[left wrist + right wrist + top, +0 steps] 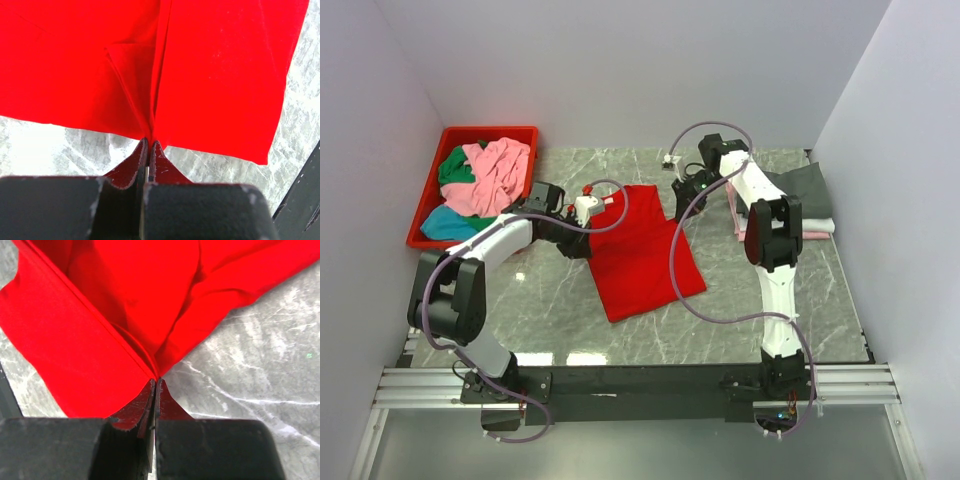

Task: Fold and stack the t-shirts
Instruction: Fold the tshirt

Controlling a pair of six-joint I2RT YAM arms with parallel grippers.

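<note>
A bright red t-shirt (pixel 645 255) lies partly folded on the marble table, mid-centre. My left gripper (pixel 588 222) is shut on its left upper edge; in the left wrist view the jaws (pixel 150 142) pinch a fold of the red cloth (pixel 210 75). My right gripper (pixel 682 200) is shut on the shirt's upper right edge; in the right wrist view the jaws (pixel 156 380) pinch the red cloth (pixel 100 340). Pink (pixel 495 175), green (pixel 455 168) and teal (pixel 450 225) t-shirts lie heaped in a bin. Folded dark grey (pixel 810 195) and pink shirts lie stacked at the right.
A rigid red plastic bin (pixel 452 136) stands at the back left. White walls close in the table on three sides. The marble table (pixel 550 310) shows bare in front of the red shirt. A metal rail runs along the near edge.
</note>
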